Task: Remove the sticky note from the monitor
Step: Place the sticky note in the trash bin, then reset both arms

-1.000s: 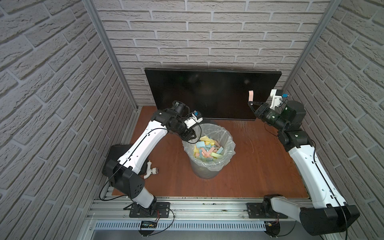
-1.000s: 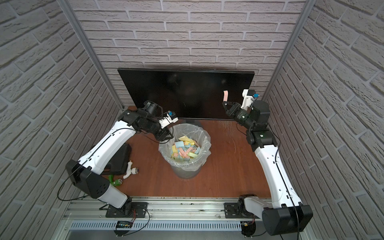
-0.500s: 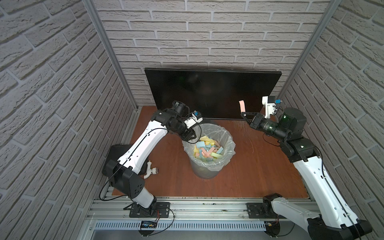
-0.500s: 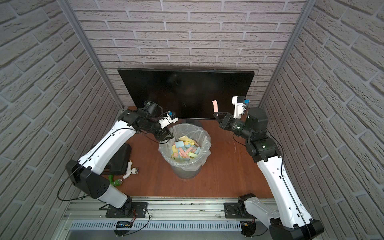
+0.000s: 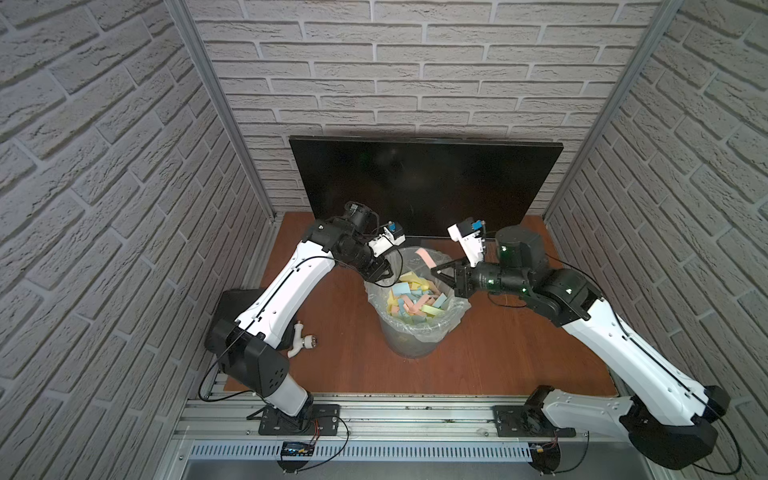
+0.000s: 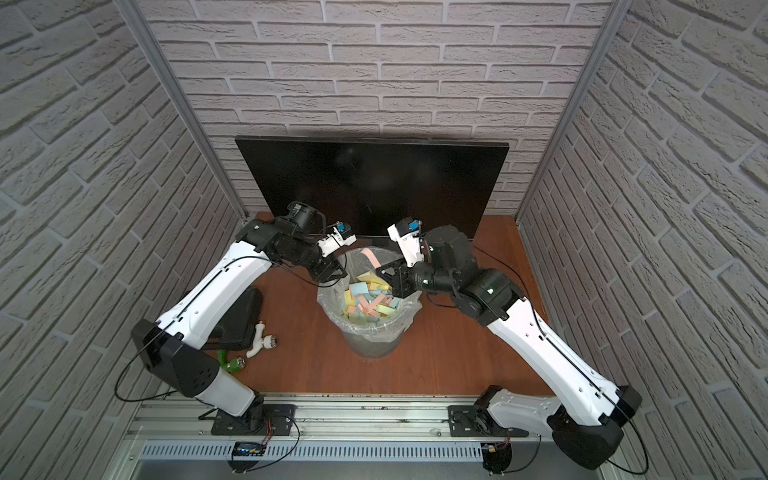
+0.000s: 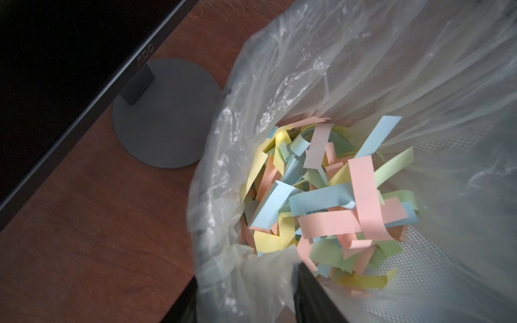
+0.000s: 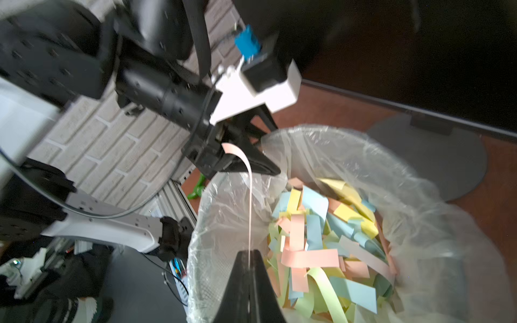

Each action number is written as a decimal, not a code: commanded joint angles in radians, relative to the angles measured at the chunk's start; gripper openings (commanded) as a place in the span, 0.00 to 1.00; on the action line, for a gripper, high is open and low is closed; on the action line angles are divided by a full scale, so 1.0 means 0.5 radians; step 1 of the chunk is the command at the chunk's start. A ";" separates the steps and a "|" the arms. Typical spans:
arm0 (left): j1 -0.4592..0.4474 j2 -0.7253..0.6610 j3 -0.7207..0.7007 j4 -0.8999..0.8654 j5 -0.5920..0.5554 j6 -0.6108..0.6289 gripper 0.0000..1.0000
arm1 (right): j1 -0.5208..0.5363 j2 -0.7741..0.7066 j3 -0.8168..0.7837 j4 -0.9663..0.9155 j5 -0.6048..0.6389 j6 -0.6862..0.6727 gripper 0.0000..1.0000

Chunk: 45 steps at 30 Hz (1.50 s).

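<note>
Progress looks nearly complete, judging from how things lie around the bin [image 5: 409,340] at the middle of the table [image 5: 498,353]. Nearest the camera, in front of the bin and off to its left, a white fitting [image 5: 301,340] and a black slab [image 5: 232,299] lie apart from both arms and seem to play no part. The bin itself, lined with a clear plastic liner [image 5: 453,309], holds a heap of coloured paper strips [image 5: 415,299]. At the bin's left rim the left gripper [image 5: 380,274] straddles the liner's edge, fingers on either side; whether it pinches the plastic or merely brackets it I cannot tell. Over the bin's right rim the right gripper [image 5: 434,272] is clenched on one end of the pink sticky note [image 5: 426,257], which arcs up above the bin's mouth, touching nothing else. Behind the bin stands the monitor [image 5: 424,183], its dark screen bare wherever the arms do not hide it. So the peeling appears done: the note is off the screen. What seems left is only to let it go into the bin.
</note>
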 commanded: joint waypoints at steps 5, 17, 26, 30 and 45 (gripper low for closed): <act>-0.011 -0.013 0.014 0.022 0.031 -0.012 0.54 | 0.140 0.092 -0.102 -0.176 0.328 -0.190 0.05; -0.005 -0.034 0.069 0.011 0.057 -0.018 0.70 | 0.211 0.179 0.113 -0.216 0.398 -0.238 0.71; 0.155 -0.106 0.173 0.021 0.168 -0.080 0.98 | 0.205 0.082 0.177 -0.048 0.469 -0.154 0.72; 0.341 -0.200 0.200 0.048 0.344 -0.174 0.98 | 0.186 -0.003 0.176 0.023 0.611 -0.127 0.73; 1.038 -0.988 -0.796 0.524 0.087 -0.395 0.98 | -0.226 -0.756 -0.537 -0.105 1.606 0.194 0.78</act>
